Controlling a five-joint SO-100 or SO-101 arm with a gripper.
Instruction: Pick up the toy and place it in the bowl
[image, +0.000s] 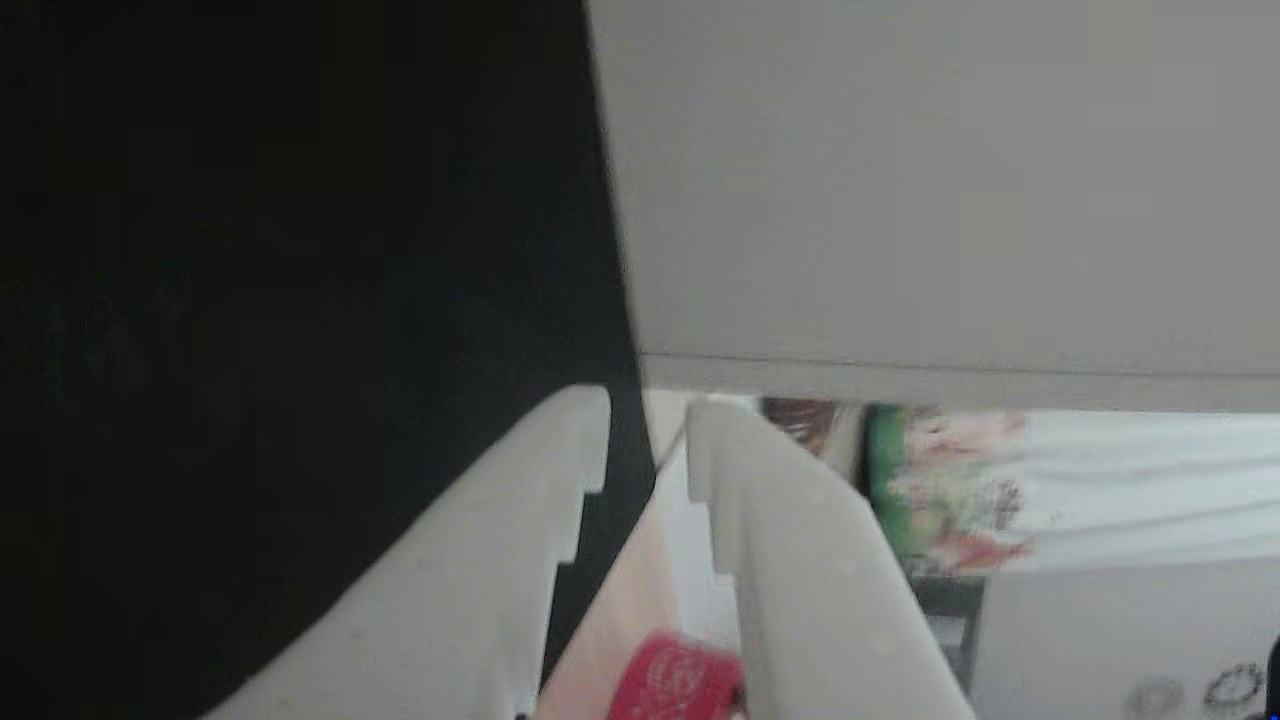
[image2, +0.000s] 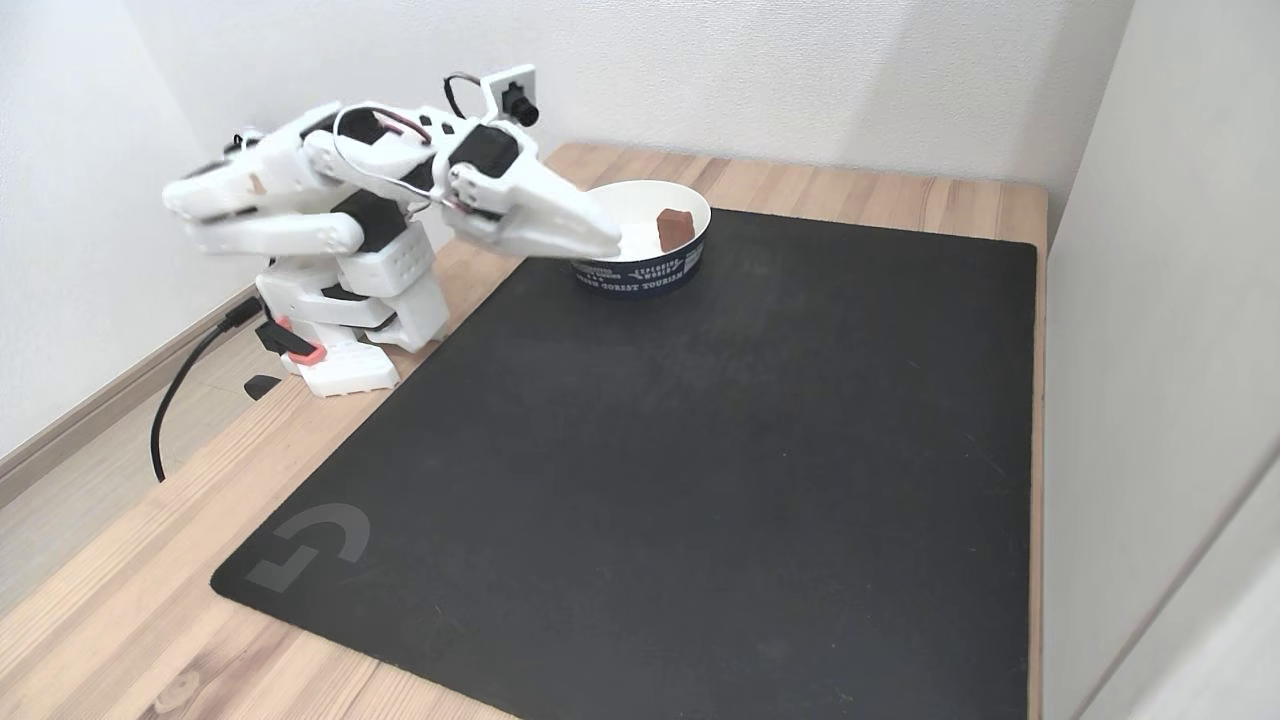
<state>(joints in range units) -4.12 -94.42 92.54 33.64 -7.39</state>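
A black mat covers most of the wooden worktop, with a grey angular logo printed near its front left corner in the fixed view. A black cable runs from the white arm's base off the left edge of the worktop. Pale walls stand behind and at the right.

At the mat's far edge sits a white bowl with a dark blue band round its outside. White lettering on the band reads partly as "EXPLORING WORLD" and "FOREST TOURISM". The toy, a small red-brown block, lies inside the bowl against its right wall, free of the arm.

The end effector reaches out, its tip in front of the bowl's left rim. In the other view its two white fingers stand narrowly apart with nothing between them; a blurred red object with white markings shows below the gap.
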